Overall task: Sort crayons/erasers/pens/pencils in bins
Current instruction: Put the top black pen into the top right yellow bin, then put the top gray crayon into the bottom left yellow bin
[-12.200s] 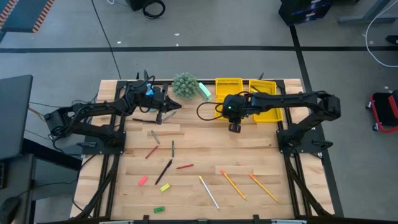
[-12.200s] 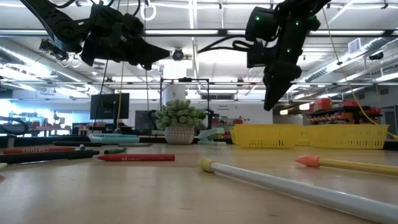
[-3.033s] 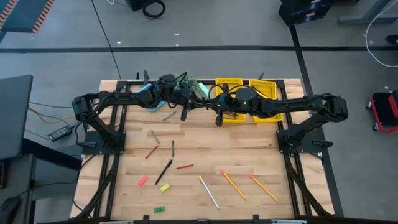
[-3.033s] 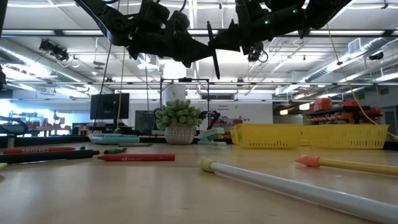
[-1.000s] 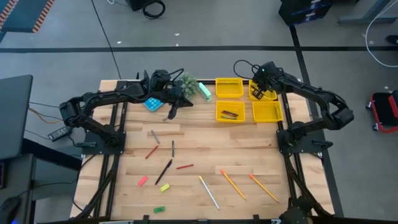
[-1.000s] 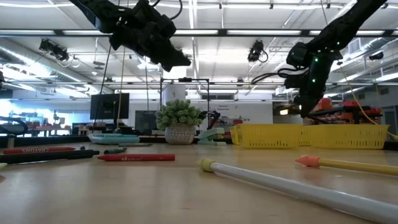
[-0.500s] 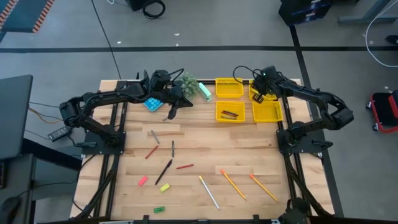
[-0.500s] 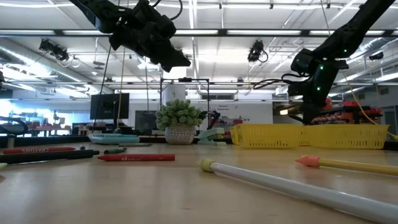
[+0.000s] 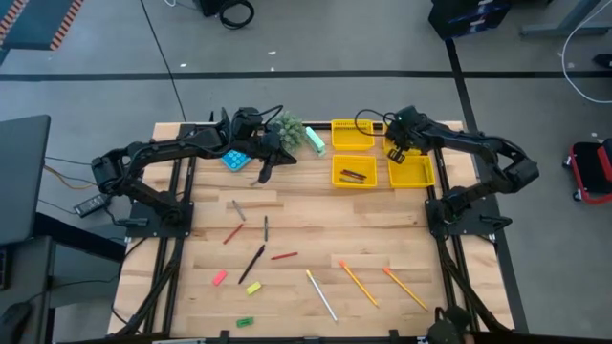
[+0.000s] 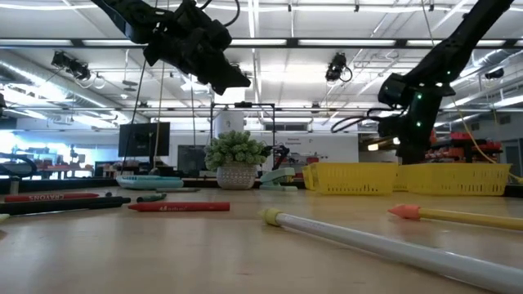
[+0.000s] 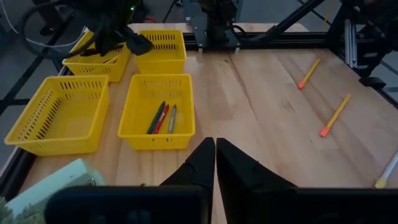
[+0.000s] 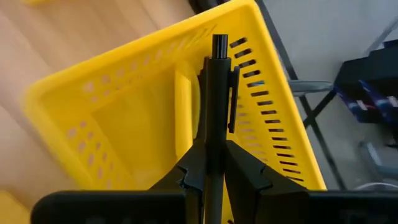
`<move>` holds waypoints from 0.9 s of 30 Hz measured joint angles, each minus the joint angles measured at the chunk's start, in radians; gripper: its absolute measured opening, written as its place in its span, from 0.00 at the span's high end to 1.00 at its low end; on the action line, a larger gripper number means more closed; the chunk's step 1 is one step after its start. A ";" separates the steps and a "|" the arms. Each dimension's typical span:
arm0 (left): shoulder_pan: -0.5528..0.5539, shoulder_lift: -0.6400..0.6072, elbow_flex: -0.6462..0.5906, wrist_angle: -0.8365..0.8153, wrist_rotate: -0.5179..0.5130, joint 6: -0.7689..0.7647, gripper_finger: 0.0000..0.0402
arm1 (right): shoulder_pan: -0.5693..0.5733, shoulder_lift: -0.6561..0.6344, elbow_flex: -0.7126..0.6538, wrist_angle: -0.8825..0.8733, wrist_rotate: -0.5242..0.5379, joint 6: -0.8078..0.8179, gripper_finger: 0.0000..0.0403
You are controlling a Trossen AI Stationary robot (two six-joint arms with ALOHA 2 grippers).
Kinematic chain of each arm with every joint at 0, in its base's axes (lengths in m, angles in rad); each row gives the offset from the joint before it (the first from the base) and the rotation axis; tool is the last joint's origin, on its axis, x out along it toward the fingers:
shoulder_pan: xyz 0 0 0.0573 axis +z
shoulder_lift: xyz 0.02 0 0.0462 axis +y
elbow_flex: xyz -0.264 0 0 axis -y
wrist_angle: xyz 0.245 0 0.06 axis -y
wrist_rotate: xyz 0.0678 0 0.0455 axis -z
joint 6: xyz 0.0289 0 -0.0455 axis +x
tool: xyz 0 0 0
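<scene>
My right gripper (image 9: 394,151) hangs over the far right one of four yellow bins (image 9: 403,137), shut on a dark pen (image 12: 218,87) that points down into it. My left gripper (image 11: 215,149) is shut and bare, above the table beside the plant (image 9: 284,129). The near left bin (image 11: 158,112) holds a green, a red and a grey stick. On the near half of the table lie red crayons (image 9: 284,256), dark pens (image 9: 251,263), orange pencils (image 9: 359,283), a whitish pencil (image 9: 321,294) and pink (image 9: 219,278), yellow (image 9: 253,288) and green (image 9: 246,322) erasers. My right gripper pinches the pen's barrel (image 12: 217,134) between its two fingers. The pen lies along the fingers, its clip end (image 12: 232,93) sticking out past the fingertips. The fingers slant down from above toward the bin's far wall. Whether the pen's end touches the bin I cannot tell.
A blue calculator (image 9: 234,159) and a pale green object (image 9: 315,139) lie by the plant at the far edge. The four bins stand close together at the far right. Bare wood lies between the bins and the scattered stationery.
My right gripper has sunk toward the far right bin with the pen and rolled a little; it has closed on the pen.
</scene>
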 joint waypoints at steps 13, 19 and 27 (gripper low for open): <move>-0.009 0.000 0.000 -0.015 0.000 -0.001 0.96 | 0.001 0.023 0.011 -0.001 0.015 0.008 0.86; -0.009 0.000 0.000 -0.017 0.000 0.001 0.94 | 0.001 0.023 0.011 0.000 0.009 0.011 0.78; -0.008 0.000 0.000 -0.024 0.000 0.002 0.96 | 0.014 0.020 0.011 0.009 0.027 0.026 0.74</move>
